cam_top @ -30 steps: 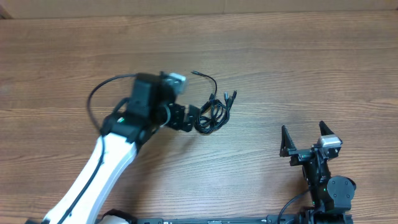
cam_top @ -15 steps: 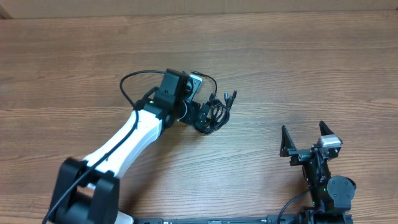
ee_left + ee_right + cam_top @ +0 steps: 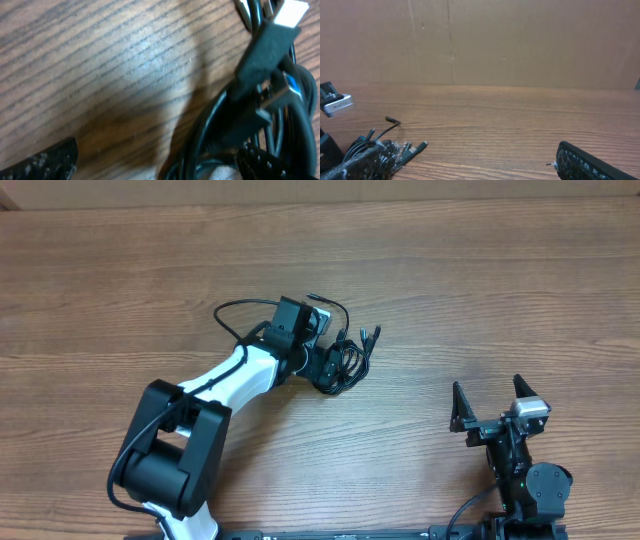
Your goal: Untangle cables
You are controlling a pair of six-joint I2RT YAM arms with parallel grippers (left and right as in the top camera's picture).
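The cables [image 3: 350,360] are seen in a small black knot near the middle of the worktop [image 3: 500,270], with a few loose ends poking out toward the far side. The left tool [image 3: 325,370] is held low at the knot's left side and is spread wide open, so nothing is gripped by it. In the left wrist view the cables [image 3: 240,115] are seen close up on the right, beside one finger [image 3: 260,160], while the other finger [image 3: 45,161] is over bare wood. A silver plug [image 3: 291,12] is seen at the top of the pile. The right tool [image 3: 490,408] is parked well apart from the knot, near the front edge. It is spread open too, with nothing in it.

Not much of the job looks done yet, as the cords are all in one bunch.

Several things could go wrong from here. If the left tool is closed now, the whole bunch may be grabbed at once, and the knot would only be lifted, not pulled apart. Because the cords sit to one side of the open jaws, some could be pushed away or only nipped at the edge — and then be lost. If one cord is tugged hard while the rest is not held down, the knot could be pulled tighter or dragged across the wood. A plug could also be caught in a loop and bent.
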